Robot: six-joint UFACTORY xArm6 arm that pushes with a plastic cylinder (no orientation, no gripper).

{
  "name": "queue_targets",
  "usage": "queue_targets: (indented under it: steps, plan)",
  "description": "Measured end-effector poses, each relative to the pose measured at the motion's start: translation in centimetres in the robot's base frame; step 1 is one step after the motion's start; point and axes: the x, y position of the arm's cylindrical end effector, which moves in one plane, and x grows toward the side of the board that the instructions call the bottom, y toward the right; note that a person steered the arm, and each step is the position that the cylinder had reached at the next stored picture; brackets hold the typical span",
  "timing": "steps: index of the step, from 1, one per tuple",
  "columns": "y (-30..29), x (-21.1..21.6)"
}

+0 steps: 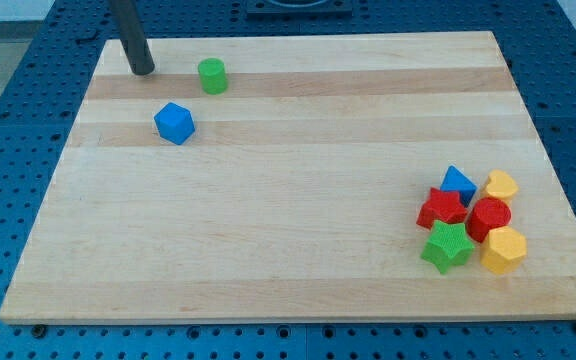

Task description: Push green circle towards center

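Eight blocks lie on a pale wooden board [288, 220], split into two groups that are well apart. Two sit near the view's top left: the green circle [212, 75], a short upright cylinder close to the board's top edge, and a blue cube [174, 123] below it and slightly to the left, not touching it.

The arm's dark rod comes down from the top edge of the view, and the tip [143, 71] rests on the board to the left of the green circle, at about the same height in the view, with a strip of bare wood between them. The blue cube is below and a little to the right of the tip, also apart from it. The arm carries no pincer, only this rod, so no jaw state can be told.

Six blocks cluster near the view's bottom right. A blue triangle [457, 182] is at the top of the cluster, with a yellow heart [501, 186] just to its right. Below them a red star [442, 209] and a red cylinder [489, 217] sit side by side. At the bottom are a green star [446, 246] and a yellow hexagon [503, 250]. These six are packed closely, and several appear to touch their neighbours.

The board's middle holds no blocks, and the green circle is far from it, up and to the left.
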Motion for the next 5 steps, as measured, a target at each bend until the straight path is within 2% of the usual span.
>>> queue_targets:
  steps: [2, 4, 5]
  plan:
    - [8.5, 0.7]
    - [20.3, 5.7]
    - [21.7, 5.8]
